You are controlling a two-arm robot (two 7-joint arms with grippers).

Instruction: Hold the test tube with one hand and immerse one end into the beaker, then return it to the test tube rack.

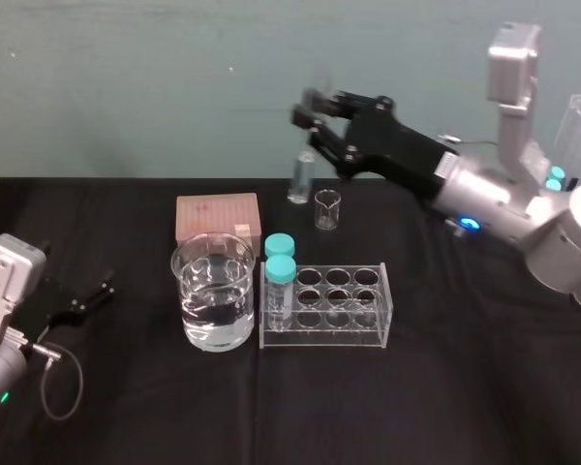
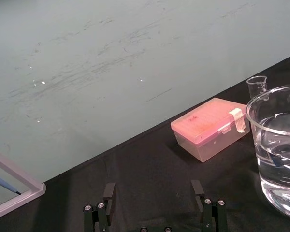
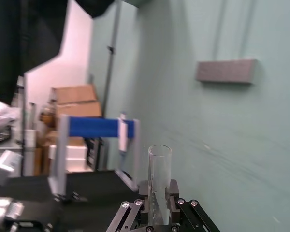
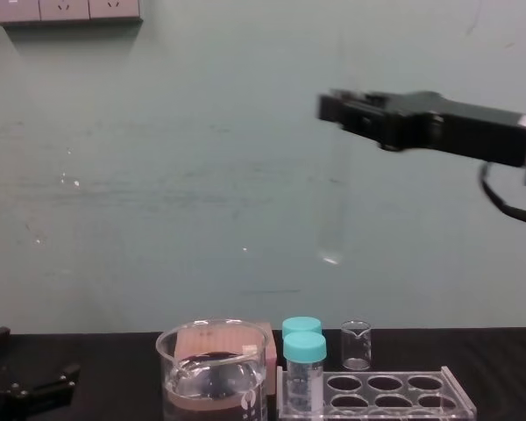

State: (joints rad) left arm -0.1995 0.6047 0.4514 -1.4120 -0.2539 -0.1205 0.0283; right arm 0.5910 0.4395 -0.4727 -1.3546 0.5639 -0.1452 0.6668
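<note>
The right pincer (image 1: 312, 131) is clamped on the upper part of the test tube (image 1: 301, 179). It holds the tube roughly upright in the air above the counter (image 1: 465, 407), behind the rack (image 1: 341, 308) and beyond the water-filled beaker (image 1: 213, 291). The left pincer (image 1: 89, 295) sits low at the counter's left side, its fingers spread apart with nothing between them.

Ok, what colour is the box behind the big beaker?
Pink. The box shows best in the left wrist view.
</note>
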